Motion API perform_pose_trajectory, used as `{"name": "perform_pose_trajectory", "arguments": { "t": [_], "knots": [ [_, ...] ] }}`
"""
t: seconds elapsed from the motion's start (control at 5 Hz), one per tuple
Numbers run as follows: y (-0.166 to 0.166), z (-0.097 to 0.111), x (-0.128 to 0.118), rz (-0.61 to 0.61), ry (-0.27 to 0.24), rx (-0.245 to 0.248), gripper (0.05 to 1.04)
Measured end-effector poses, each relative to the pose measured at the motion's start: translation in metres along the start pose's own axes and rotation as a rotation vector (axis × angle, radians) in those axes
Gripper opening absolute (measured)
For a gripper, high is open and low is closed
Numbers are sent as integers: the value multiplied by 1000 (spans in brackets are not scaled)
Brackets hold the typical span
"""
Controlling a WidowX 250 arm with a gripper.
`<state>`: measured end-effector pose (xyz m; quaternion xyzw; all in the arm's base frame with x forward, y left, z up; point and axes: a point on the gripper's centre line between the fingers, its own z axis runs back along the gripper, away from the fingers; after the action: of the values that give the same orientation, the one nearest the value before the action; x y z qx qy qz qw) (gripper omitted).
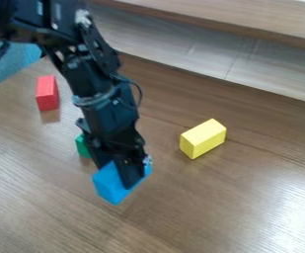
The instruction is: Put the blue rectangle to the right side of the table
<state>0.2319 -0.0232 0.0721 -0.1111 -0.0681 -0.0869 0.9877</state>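
No readable text, label, number or sign on blocks point(203, 138), table point(247, 207) or, apparently, arm point(105, 99).

Obstruction noted: my gripper point(130, 180) covers the middle of the blue rectangle point(107, 184), whose sides show around it. The green block point(82, 147) is partly concealed behind my arm point(105, 106) (its full shape I cannot certify). The upper left edges cut off my arm; the left edge also truncates a pale blue surface point(10, 64).
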Motion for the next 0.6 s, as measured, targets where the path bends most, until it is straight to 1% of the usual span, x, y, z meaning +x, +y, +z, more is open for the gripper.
{"name": "perform_pose_trajectory", "arguments": {
  "t": [0.2,0.4,0.6],
  "knots": [
    [-9,-10,0,-32,19,-1,578],
    [-16,-17,2,-66,28,3,578],
    [-19,-20,3,-73,28,4,578]
  ]
}}
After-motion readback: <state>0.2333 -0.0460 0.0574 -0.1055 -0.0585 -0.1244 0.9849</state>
